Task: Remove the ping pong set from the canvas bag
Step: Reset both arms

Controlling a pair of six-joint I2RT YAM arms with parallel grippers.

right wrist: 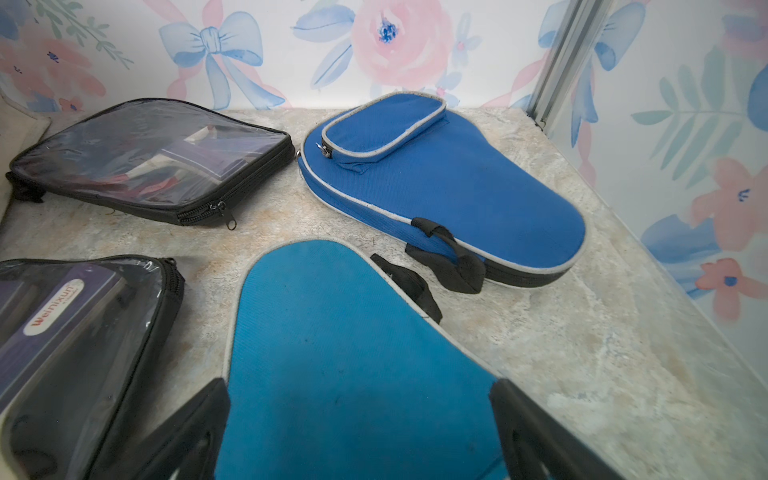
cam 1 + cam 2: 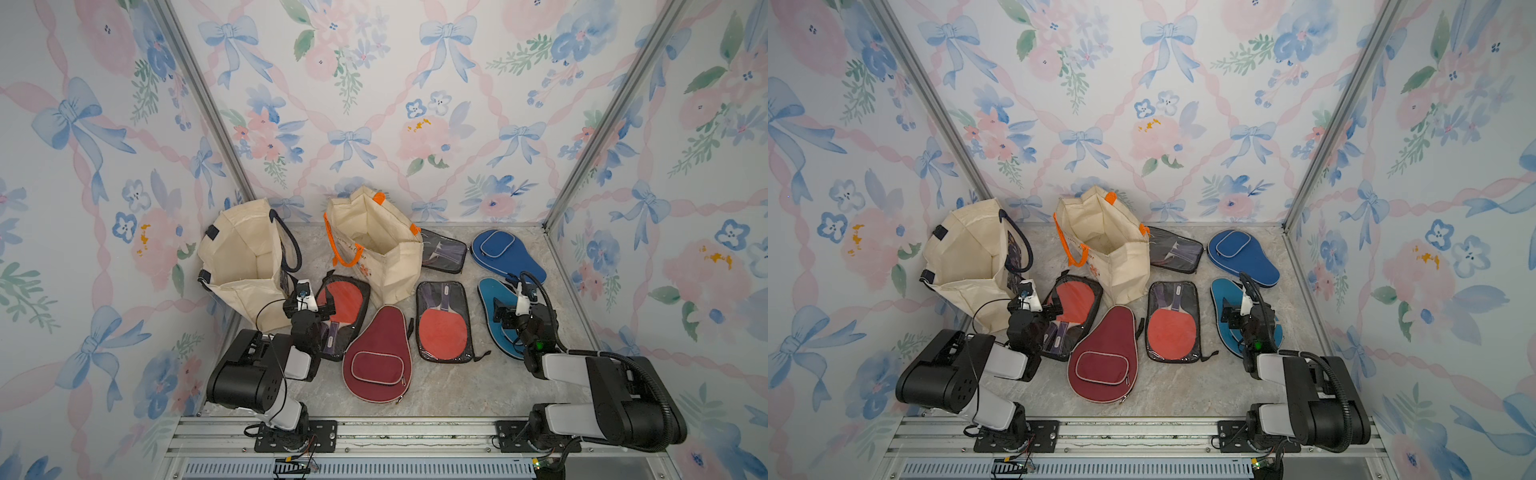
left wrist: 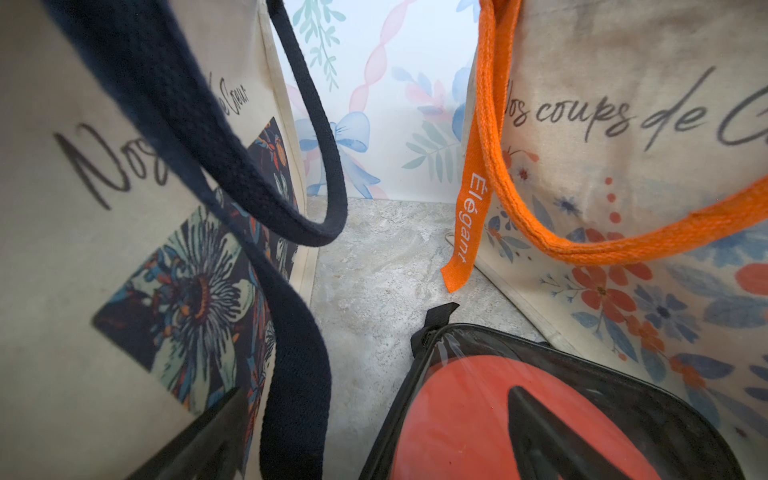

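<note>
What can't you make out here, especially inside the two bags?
- Orange bag bottom: top views, its near wall and shadow hide it.
- Navy bag deep corners: top views, folded walls shade them.
- Back clear case: top views, orange bag covers one end.
- Teal case: top views, right arm covers its near end; right wrist view crops it.

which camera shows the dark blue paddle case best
The right wrist view: the dark blue paddle case fills much of the picture, its zip pocket and black strap sharp. Both top views show it too, only small and far off. The left wrist view misses it entirely.
</note>
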